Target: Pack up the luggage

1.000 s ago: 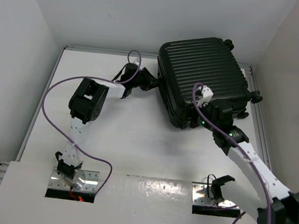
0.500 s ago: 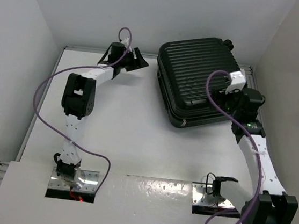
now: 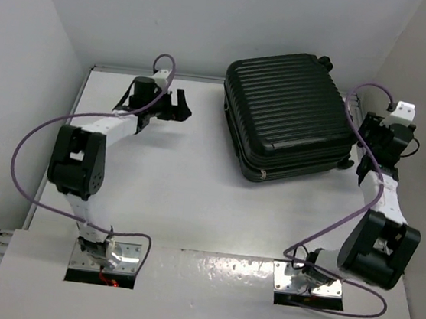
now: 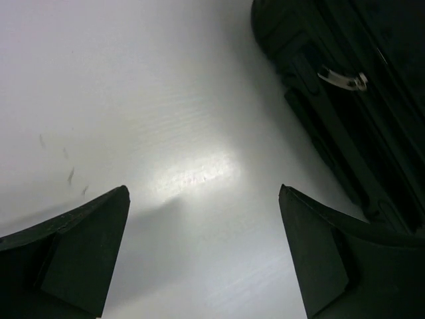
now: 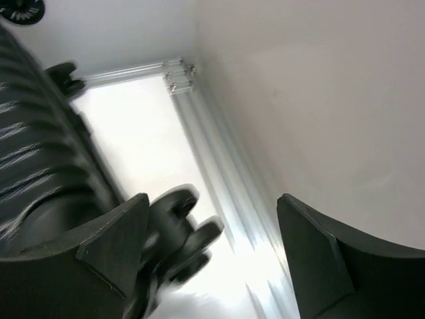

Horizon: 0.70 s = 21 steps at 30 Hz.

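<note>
The luggage point(image 3: 291, 114) is a black ribbed hard-shell suitcase lying flat and closed at the back right of the table. My left gripper point(image 3: 176, 107) hovers over bare table to its left, open, with nothing between the fingers. In the left wrist view the left gripper point(image 4: 202, 193) frames white tabletop, and the luggage's edge point(image 4: 345, 113) with a silver zipper pull point(image 4: 342, 78) sits at the upper right. My right gripper point(image 3: 377, 134) is at the luggage's right side, open. In the right wrist view the right gripper point(image 5: 212, 199) has a blurred black wheel point(image 5: 182, 229) beside its left finger, not clamped.
The right wall point(image 5: 319, 100) stands close beside my right gripper, with an aluminium rail point(image 5: 219, 153) along the table's edge below it. White walls enclose the table on the left, back and right. Both arm bases point(image 3: 102, 251) sit at the near edge.
My left gripper drew back leftward from the luggage's left side and opened wide. My right arm swung from the luggage's front corner round to its right side.
</note>
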Each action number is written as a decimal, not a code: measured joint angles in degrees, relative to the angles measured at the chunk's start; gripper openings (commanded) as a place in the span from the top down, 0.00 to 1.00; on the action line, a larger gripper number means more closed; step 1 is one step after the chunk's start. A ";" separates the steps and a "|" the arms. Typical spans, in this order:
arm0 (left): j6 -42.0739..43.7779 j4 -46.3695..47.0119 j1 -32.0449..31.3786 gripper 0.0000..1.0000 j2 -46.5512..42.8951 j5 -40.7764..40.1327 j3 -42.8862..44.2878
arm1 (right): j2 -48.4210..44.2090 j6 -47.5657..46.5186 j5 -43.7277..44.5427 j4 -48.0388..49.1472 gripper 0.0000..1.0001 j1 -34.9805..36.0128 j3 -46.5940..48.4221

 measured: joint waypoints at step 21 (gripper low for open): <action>15.04 -4.74 -5.44 0.00 -33.70 3.54 -30.80 | 11.67 -16.61 -13.44 -21.09 0.70 9.31 12.83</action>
